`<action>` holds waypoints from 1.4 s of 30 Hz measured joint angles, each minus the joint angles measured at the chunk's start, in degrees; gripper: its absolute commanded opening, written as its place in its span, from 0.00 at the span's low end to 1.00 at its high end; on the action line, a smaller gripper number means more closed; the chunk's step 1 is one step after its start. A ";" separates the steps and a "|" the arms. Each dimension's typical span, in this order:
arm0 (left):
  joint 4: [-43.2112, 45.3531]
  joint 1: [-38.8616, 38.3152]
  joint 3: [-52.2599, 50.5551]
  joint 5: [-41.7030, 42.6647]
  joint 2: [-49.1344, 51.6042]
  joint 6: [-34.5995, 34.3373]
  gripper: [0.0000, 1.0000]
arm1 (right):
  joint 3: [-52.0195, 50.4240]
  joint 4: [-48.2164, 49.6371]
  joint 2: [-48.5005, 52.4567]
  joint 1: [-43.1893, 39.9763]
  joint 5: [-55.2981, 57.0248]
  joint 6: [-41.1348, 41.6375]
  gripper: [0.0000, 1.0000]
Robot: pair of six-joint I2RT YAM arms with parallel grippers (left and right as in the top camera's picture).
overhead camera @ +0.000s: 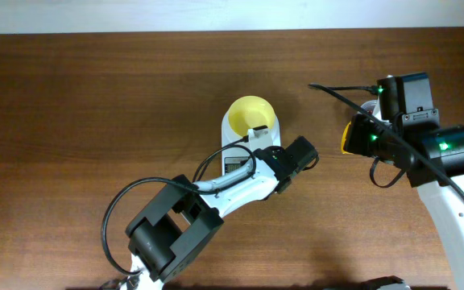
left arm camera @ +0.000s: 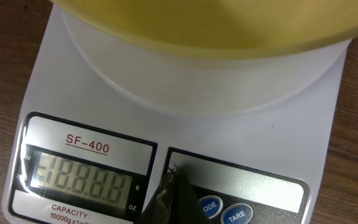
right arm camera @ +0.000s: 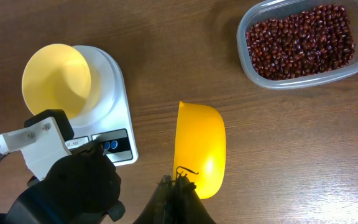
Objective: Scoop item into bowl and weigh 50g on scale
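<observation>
While the bowl (overhead camera: 250,114) sits on the scale (overhead camera: 230,149) on the brown wooden table (overhead camera: 95,97), the left gripper (left arm camera: 171,180) is pinched shut by its buttons. The right gripper (right arm camera: 178,183) squeezes a yellow scoop (right arm camera: 201,146). The beans (right arm camera: 300,40) lie in a clear tub (right arm camera: 244,53).

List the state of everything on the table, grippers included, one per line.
Scale: on, digits lit.
Bowl: empty, sitting on scale.
Scoop: held, nothing showing in it.
Container: open, holding beans.
Left gripper: shut, tip by scale buttons.
Right gripper: shut on scoop.
</observation>
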 measured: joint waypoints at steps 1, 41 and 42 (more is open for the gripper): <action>0.00 -0.04 0.02 0.00 0.00 0.02 0.00 | 0.00 0.00 0.00 0.00 -0.02 -0.02 0.04; -1.64 -1.03 0.52 -0.79 0.55 0.02 0.00 | 0.00 -0.02 0.00 0.00 -0.02 -0.04 0.04; -1.70 -1.07 0.57 -0.90 0.59 0.02 0.00 | 0.00 0.00 0.00 0.00 -0.02 0.00 0.04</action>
